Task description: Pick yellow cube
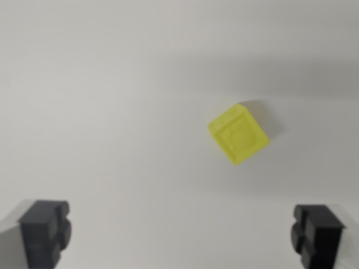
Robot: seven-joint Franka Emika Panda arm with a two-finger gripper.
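A small yellow cube (239, 134) rests on a plain white surface, right of centre in the wrist view, turned at an angle with a faint embossed mark on its top face. My gripper (180, 234) hangs above the surface with its two dark fingertips at the bottom corners, one at the wrist view's left (46, 231) and one at its right (315, 234). The jaws stand wide apart with nothing between them. The cube lies beyond the fingertips, nearer the right one, and touches neither.
The white surface (112, 112) fills the whole view, with a soft shadow band across the upper right.
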